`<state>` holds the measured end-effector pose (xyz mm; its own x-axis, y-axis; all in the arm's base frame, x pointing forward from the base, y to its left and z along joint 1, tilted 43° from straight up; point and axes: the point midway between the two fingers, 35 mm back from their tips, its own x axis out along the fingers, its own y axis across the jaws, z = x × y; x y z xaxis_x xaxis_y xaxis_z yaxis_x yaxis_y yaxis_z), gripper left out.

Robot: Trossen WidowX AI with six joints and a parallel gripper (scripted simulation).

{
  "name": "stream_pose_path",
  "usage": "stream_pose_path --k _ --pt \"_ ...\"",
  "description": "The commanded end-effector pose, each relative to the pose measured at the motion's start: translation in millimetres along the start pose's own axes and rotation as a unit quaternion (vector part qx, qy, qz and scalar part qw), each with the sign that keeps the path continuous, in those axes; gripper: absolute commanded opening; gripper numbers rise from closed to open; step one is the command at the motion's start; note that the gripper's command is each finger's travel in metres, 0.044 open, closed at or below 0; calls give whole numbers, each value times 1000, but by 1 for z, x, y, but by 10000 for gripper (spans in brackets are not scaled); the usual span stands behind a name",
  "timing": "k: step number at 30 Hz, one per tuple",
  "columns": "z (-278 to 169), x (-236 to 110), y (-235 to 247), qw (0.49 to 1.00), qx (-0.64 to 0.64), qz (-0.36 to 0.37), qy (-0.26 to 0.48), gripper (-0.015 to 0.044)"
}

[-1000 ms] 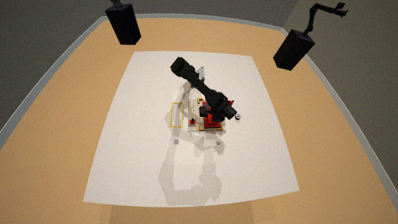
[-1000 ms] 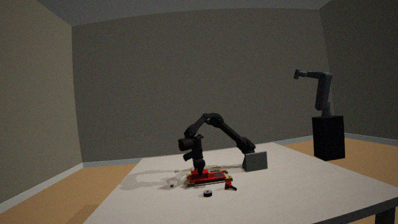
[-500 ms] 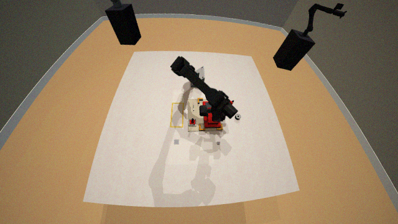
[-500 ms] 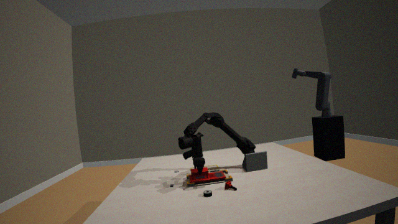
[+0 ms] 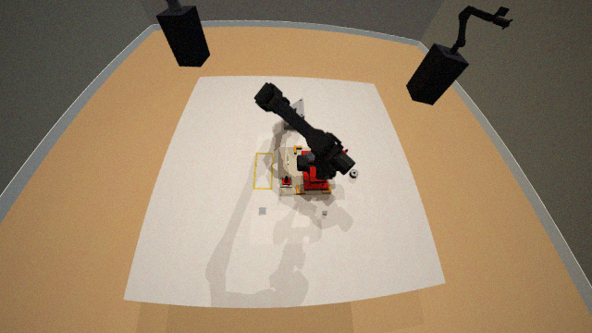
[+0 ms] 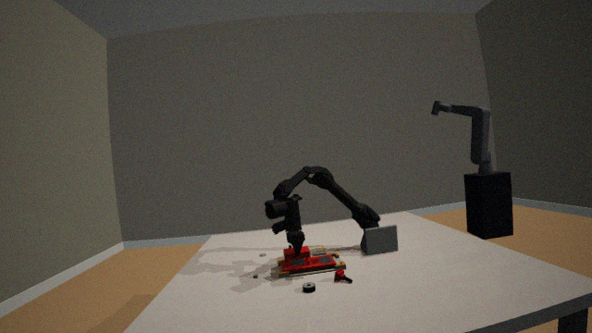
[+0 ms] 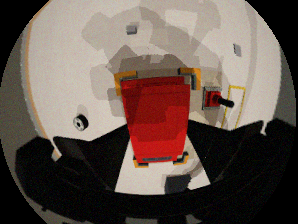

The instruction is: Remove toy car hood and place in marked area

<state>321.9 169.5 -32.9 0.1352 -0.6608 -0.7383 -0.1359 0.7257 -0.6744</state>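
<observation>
The black parallel-jaw hand [image 6: 296, 245] is clamped on the flat red hood [image 7: 157, 117], which is lifted just above the red toy car [image 6: 309, 264] on the white counter [image 6: 416, 277]. If the hood is pulled askew, the whole car could be dragged. The yellow-outlined marked area [image 5: 263, 170] lies just beside the car; a small red-and-black part [image 5: 287, 180] stands between, and a loose black wheel [image 6: 308, 287] lies near.

Overhead, oblique side, close wrist — shared table [image 5: 379, 240]

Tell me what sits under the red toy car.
The red toy car rests on a pale base plate with orange corner markers. The gripper, closed on the car's hood, and the car body hide the plate's middle.
</observation>
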Motion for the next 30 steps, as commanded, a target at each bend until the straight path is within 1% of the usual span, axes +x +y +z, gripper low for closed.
stream_pose_path --k 1,9,10,11,14,20,30 --pt "1 -12 2 1000 2 3 -3 0" --pt "0 -44 1 1000 2 3 -2 0" --pt "0 -44 1 1000 2 3 -2 0" --pt "1 -37 1 1000 0 2 -3 0" --pt "1 -38 -5 1000 -1 5 -1 0" --pt "1 -40 -32 1000 -5 18 6 0" --pt "1 -44 -89 1000 -4 18 2 0"
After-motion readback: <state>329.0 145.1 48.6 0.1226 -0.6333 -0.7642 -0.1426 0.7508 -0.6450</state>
